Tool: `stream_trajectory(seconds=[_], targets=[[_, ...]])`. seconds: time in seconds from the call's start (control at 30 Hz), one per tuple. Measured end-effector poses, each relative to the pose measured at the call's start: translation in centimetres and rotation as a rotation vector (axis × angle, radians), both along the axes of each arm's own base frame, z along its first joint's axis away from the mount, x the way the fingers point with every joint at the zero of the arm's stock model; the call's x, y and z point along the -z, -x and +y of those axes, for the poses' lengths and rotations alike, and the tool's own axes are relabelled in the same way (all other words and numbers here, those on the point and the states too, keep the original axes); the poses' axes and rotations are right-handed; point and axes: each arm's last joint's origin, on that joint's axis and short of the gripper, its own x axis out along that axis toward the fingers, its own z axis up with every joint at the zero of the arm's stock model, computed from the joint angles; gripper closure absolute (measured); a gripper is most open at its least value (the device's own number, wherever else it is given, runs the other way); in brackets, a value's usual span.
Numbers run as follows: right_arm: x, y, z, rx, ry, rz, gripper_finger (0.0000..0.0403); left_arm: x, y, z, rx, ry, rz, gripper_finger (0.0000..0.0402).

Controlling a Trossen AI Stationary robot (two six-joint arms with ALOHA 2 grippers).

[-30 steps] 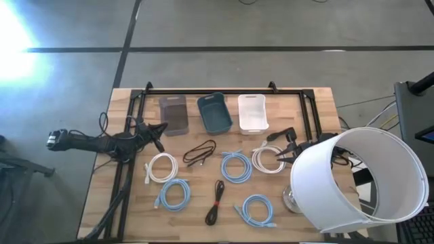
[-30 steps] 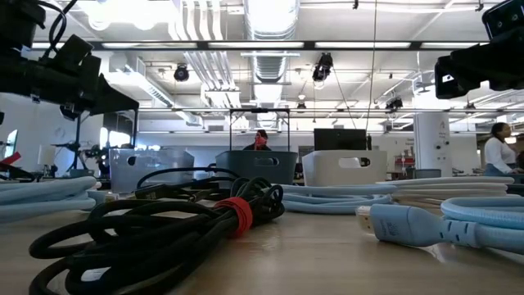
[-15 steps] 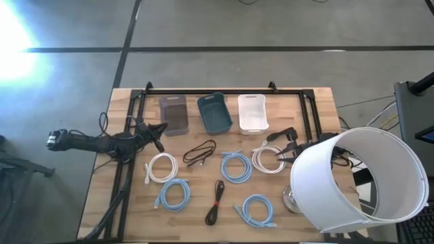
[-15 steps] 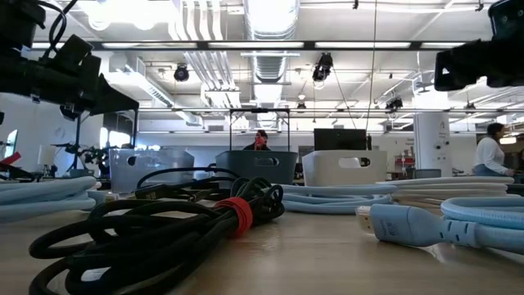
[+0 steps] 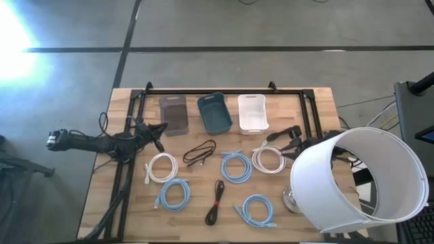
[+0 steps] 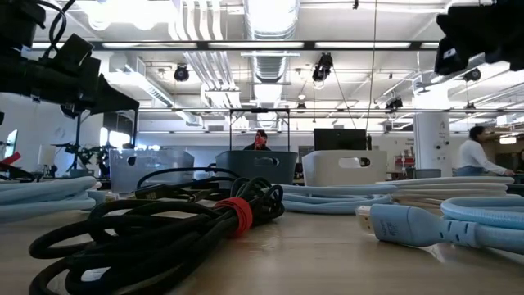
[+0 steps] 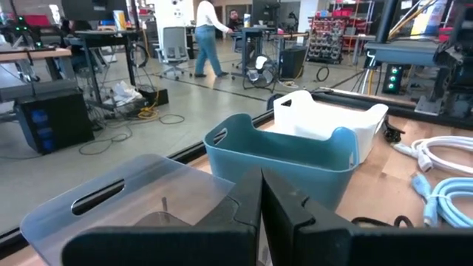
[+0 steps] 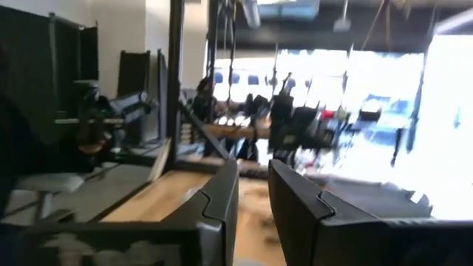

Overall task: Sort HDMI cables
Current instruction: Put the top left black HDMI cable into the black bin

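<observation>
I work in a large open robotics lab or workshop. Above me run exposed ducts and strip lights on a bare industrial ceiling. The floor is polished concrete. Past my wooden surface I see desks, an office chair, red parts racks, loose floor cables, and people walking.

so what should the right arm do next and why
Probably lower the right gripper onto the white cable coil just below it and open a little wider to take it. All the cables lie loose on the table, the three bins look empty, including the white bin, and that coil is nearest. The jaws show only a narrow gap and hold nothing. The left gripper waits shut by the clear bin.
</observation>
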Motion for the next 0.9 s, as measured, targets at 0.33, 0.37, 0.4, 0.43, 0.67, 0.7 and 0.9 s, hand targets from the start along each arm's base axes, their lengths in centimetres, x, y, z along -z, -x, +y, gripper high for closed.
stream_trajectory(seconds=[0.33,0.37,0.4,0.43,0.67,0.7,0.9], targets=[[-1.9,0.6,-0.5,0.191,0.121,-0.218,0.0336,-2.1,-0.3,-0.3,0.123,-0.078,-0.083,0.0388],[-1.9,0.6,-0.6,0.235,0.116,-0.215,0.0333,-2.5,-0.3,-0.3,0.138,-0.078,-0.098,0.0384],[-1.9,0.6,-0.7,0.278,0.109,-0.205,0.0329,-3.0,-0.3,-0.3,0.151,-0.079,-0.112,0.0379],[-1.8,0.6,-0.9,0.313,0.092,-0.193,0.0324,-3.4,-0.3,-0.4,0.165,-0.083,-0.118,0.0371],[-1.4,0.0,-0.9,0.327,0.019,-0.133,0.0271,-5.9,-0.9,-0.6,0.224,-0.118,-0.107,0.0286],[-1.4,-0.2,-0.9,0.331,0.014,-0.124,0.0262,-6.0,-1.1,-0.6,0.225,-0.118,-0.094,0.0275],[-1.0,-1.0,-1.1,0.43,0.002,-0.068,0.0212,-5.8,-3.0,-0.9,0.287,-0.047,-0.014,0.0226]])
